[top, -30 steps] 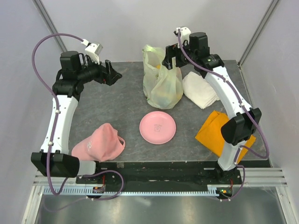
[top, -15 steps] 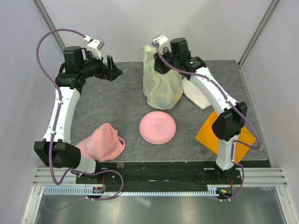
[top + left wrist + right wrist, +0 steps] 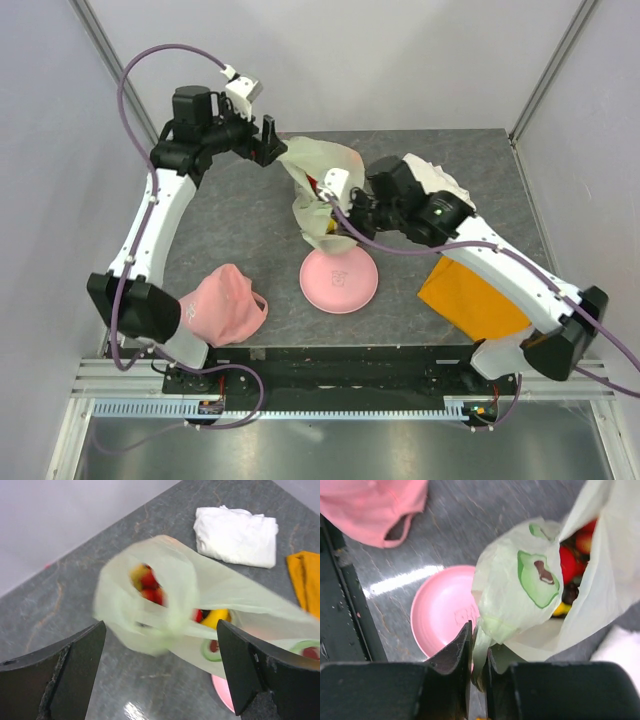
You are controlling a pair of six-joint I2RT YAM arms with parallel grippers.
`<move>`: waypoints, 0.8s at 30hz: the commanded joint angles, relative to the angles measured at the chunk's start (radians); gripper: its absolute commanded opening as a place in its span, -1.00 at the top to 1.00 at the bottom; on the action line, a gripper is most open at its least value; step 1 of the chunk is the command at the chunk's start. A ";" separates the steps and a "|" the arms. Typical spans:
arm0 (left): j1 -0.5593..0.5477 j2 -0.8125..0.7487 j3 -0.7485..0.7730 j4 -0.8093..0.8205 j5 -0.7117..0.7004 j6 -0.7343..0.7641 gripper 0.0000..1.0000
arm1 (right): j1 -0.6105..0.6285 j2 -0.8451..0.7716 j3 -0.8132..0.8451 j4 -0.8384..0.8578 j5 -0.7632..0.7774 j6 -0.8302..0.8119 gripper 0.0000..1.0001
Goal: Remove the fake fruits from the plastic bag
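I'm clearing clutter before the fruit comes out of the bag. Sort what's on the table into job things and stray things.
For the job:
- bag, pinched in the right hand
- toy fruits inside it
- left hand, open, facing the bag

Just lying about:
- pink plate
- pink cap
- white cloth
- orange cloth

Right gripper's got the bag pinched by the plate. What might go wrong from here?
The right gripper pinches only a thin fold of the plastic bag; it may slip or tear. The fake fruits show at the bag's opening and might spill beyond the pink plate.
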 commanded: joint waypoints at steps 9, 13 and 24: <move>0.001 -0.001 0.068 -0.045 0.057 0.126 -0.99 | -0.107 -0.007 -0.058 0.023 0.021 -0.033 0.53; -0.007 -0.068 0.020 -0.162 0.143 0.284 -0.99 | -0.113 -0.001 -0.053 0.025 0.009 -0.016 0.53; -0.131 -0.056 -0.140 -0.207 -0.107 0.745 -0.69 | -0.121 0.016 -0.044 0.017 0.014 -0.012 0.49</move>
